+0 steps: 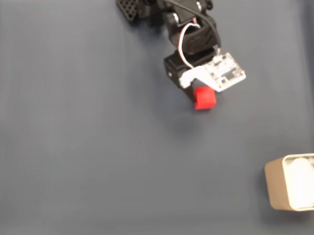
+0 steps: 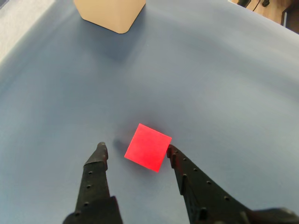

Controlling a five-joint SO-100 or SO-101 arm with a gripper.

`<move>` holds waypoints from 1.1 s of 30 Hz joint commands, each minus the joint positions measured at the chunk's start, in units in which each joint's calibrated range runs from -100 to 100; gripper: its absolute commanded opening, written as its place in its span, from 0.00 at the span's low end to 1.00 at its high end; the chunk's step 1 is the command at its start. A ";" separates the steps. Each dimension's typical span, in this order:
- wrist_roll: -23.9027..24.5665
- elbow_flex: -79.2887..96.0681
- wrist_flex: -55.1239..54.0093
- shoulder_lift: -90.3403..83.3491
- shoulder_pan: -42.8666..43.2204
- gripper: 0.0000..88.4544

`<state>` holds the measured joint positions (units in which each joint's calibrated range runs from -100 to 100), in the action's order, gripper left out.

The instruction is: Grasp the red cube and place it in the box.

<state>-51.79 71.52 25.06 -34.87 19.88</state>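
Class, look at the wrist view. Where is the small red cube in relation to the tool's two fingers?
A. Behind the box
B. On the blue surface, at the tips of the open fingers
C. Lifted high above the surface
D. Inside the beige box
B: the small matte red cube lies on the blue table surface at the open tool's fingertips, well short of the beige rounded box.

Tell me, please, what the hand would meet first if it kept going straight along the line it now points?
The red cube, most likely: in the wrist view it lies just ahead of the open hand, one fingertip already at its edge. The box lies farther on. Height above the table is unclear.
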 commanded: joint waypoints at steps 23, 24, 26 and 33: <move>0.88 -1.45 -1.45 -0.05 3.41 0.34; 0.83 -1.45 -1.45 -0.05 3.34 0.34; 0.78 -1.35 -1.45 -0.14 3.13 0.34; 0.78 -0.81 -4.57 -0.14 2.99 0.26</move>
<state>-51.31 71.52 22.12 -34.52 23.07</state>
